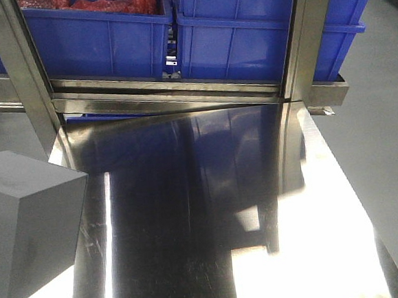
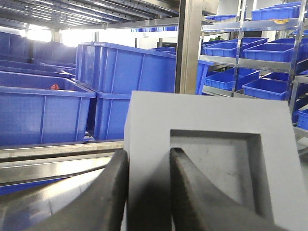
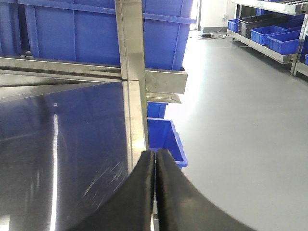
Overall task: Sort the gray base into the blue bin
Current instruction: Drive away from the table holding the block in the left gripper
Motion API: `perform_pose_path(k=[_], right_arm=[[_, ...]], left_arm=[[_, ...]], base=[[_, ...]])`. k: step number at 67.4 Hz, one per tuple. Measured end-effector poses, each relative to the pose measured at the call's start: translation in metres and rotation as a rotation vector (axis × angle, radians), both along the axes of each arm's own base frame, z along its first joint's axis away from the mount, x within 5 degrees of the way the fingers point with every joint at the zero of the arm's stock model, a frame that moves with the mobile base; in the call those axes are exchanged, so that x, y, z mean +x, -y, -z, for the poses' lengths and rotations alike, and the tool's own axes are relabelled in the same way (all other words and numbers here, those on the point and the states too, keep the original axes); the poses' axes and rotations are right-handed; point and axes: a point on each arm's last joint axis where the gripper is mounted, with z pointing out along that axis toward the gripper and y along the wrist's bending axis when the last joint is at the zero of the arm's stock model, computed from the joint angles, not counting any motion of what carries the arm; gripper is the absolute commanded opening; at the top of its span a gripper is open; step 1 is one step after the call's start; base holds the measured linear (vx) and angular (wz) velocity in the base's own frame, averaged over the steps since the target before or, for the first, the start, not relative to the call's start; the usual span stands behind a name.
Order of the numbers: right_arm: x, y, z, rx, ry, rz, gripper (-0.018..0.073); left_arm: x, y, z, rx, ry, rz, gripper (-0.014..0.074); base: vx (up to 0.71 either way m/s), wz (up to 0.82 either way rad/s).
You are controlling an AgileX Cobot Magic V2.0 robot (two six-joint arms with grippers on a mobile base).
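Note:
The gray base (image 1: pixel 29 224) hangs at the lower left of the front view, above the steel table (image 1: pixel 211 210). In the left wrist view my left gripper (image 2: pixel 149 154) is shut on the gray base (image 2: pixel 216 120). One finger presses the outer side and the other sits inside the square recess, so one wall is pinched between them. A deep blue bin (image 1: pixel 266 40) stands behind the table at the back right, and it also rises ahead of the block as the blue bin (image 2: pixel 125 67). My right gripper (image 3: pixel 155 151) is shut on nothing, over the table's right edge.
A second blue crate (image 1: pixel 94 40) holding red material stands at the back left. Steel frame posts (image 1: pixel 307 37) rise in front of the crates. A small blue crate (image 3: pixel 166 139) sits on the floor under the table's right side. Shelves of blue trays (image 2: pixel 260 48) stand further off.

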Motion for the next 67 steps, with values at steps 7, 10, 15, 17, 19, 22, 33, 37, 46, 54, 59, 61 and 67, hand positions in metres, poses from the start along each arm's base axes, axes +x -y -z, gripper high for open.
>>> perform_pose_path(k=[7,10,15,17,19,22,33,37,46,54,59,61,67], right_arm=[[0.0,0.0,0.0,0.0,0.0,0.0,-0.0005],[0.0,0.0,0.0,0.0,0.0,0.0,-0.0005],[0.0,0.0,0.0,0.0,0.0,0.0,-0.0005],[0.0,0.0,0.0,0.0,0.0,0.0,-0.0005],[0.0,0.0,0.0,0.0,0.0,0.0,-0.0005],[0.0,0.0,0.0,0.0,0.0,0.0,-0.0005],[0.0,0.0,0.0,0.0,0.0,0.0,-0.0005],[0.0,0.0,0.0,0.0,0.0,0.0,-0.0005],[0.0,0.0,0.0,0.0,0.0,0.0,-0.0005],[0.0,0.0,0.0,0.0,0.0,0.0,-0.0005],[0.0,0.0,0.0,0.0,0.0,0.0,-0.0005],[0.0,0.0,0.0,0.0,0.0,0.0,-0.0005],[0.0,0.0,0.0,0.0,0.0,0.0,-0.0005]], left_arm=[[0.0,0.0,-0.0001,-0.001,0.001,0.0,-0.0006],[0.0,0.0,-0.0001,-0.001,0.001,0.0,-0.0006],[0.0,0.0,-0.0001,-0.001,0.001,0.0,-0.0006],[0.0,0.0,-0.0001,-0.001,0.001,0.0,-0.0006],[0.0,0.0,-0.0001,-0.001,0.001,0.0,-0.0006],[0.0,0.0,-0.0001,-0.001,0.001,0.0,-0.0006],[0.0,0.0,-0.0001,-0.001,0.001,0.0,-0.0006],[0.0,0.0,-0.0001,-0.001,0.001,0.0,-0.0006],[0.0,0.0,-0.0001,-0.001,0.001,0.0,-0.0006],[0.0,0.0,-0.0001,-0.001,0.001,0.0,-0.0006],[0.0,0.0,-0.0001,-0.001,0.001,0.0,-0.0006],[0.0,0.0,-0.0001,-0.001,0.001,0.0,-0.0006],[0.0,0.0,-0.0001,-0.001,0.001,0.0,-0.0006]], base=[[-0.02,-0.08],[-0.06,-0.21],[-0.09,-0.34],[-0.1,-0.41],[-0.11,-0.45],[-0.11,-0.49],[-0.12,-0.61],[-0.14,-0.75],[-0.15,-0.83],[-0.15,-0.84],[-0.13,-0.78],[-0.12,-0.74],[-0.1,-0.69]])
